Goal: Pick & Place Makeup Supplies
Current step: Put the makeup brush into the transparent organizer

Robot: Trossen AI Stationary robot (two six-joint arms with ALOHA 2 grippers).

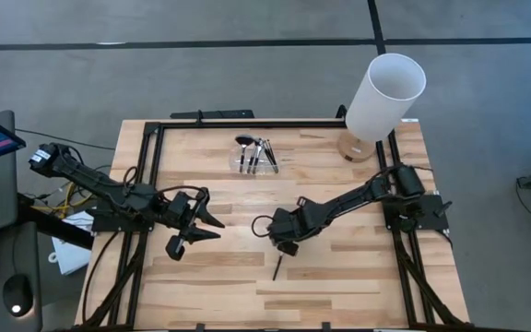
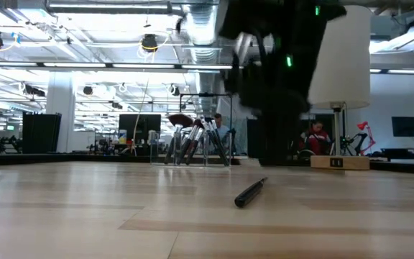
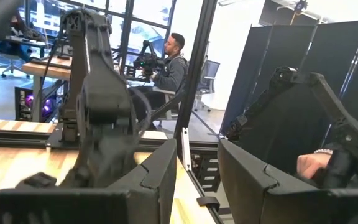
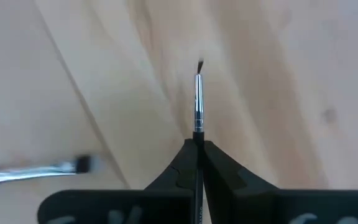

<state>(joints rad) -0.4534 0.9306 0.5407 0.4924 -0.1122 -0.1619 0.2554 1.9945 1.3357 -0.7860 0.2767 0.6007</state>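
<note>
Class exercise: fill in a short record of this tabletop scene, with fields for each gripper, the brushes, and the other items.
right gripper: shut on a slim brush, mid-table
left gripper: jaws apart, holding nothing, left of centre
loose brush: lying on the table, near the front
stored brushes: standing in the clear holder at the back
white cylinder: back right corner

1 overhead, 1 table-level, 2 wrist cameras share the wooden table point(image 1: 358, 267).

Two robot arms, one white cylinder point(image 1: 384, 96), one clear holder point(image 1: 257, 163) with several brushes point(image 1: 264, 152), one loose brush point(image 1: 277, 267) on the worktop point(image 1: 339, 277).
</note>
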